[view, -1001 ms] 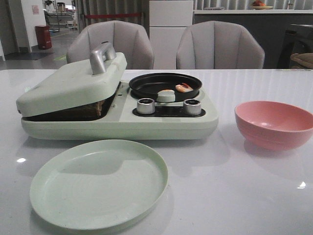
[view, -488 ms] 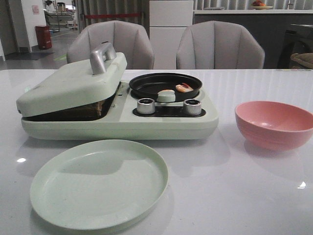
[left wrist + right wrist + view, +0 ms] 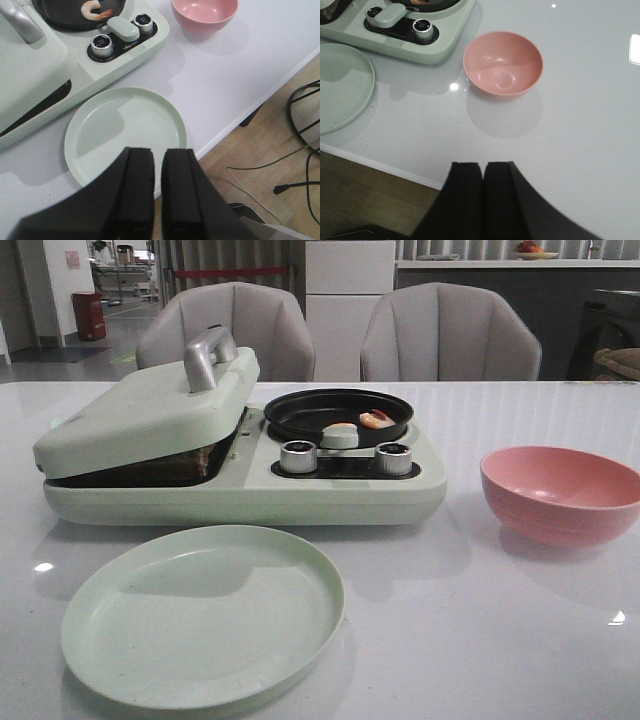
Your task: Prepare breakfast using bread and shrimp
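We see a pale green cooker (image 3: 240,490) with a black pan (image 3: 338,412), silver knobs (image 3: 298,456), whitish-pink shrimp (image 3: 376,419) streaked orange-red, a pale green plate (image 3: 200,615), a pink bowl (image 3: 560,495), a glossy white surface (image 3: 480,640) and black pincers (image 3: 158,187)

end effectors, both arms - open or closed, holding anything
Left end effector: partly open, holding nothing, above the green plate.
Right end effector: partly open, holding nothing, near the pink bowl.
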Tool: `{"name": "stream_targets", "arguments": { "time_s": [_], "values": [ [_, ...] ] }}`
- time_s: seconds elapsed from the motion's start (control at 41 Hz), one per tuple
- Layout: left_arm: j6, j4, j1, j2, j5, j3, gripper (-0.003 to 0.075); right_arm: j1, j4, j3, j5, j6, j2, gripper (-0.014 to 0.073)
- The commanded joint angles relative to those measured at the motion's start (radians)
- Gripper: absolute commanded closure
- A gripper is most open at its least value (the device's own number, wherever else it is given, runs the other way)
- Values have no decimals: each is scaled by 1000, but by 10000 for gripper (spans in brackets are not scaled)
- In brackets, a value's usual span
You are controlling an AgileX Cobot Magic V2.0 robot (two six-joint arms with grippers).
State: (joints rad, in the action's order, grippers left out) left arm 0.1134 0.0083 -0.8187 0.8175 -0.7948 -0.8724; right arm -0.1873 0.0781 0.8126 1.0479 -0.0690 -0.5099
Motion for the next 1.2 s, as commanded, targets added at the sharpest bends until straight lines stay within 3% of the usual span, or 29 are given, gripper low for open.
{"name": "stream_targets", "arguments": {
  "time_s": [0.0, 0.122, 0.293, 0.537, 0.83, 0.977, 1.172],
  "values": [
    [6, -8, -9, -4, 67, -27, 554, 0, -3, 25, -65, -2, -4, 579],
    [3, 77, 24, -40, 87, -12, 573, 0, -3, 25, -65, -2, -4, 579],
    [3, 99, 200, -168, 150, 50, 609, 0, -3, 25, -65, -2, -4, 579],
    [3, 142, 453, -403, 412, 279, 619, 0, -3, 25, -65, -2, -4, 579],
    [3, -60, 714, -668, 583, 613, 619, 0, -3, 25, -65, -2, -4, 579],
    [3, -98, 775, -755, 673, 753, 619, 0, -3, 25, -65, -2, -4, 579],
    [3, -68, 778, -814, 772, 840, 619, 0, -3, 25, -65, -2, -4, 579]
  ]
}}
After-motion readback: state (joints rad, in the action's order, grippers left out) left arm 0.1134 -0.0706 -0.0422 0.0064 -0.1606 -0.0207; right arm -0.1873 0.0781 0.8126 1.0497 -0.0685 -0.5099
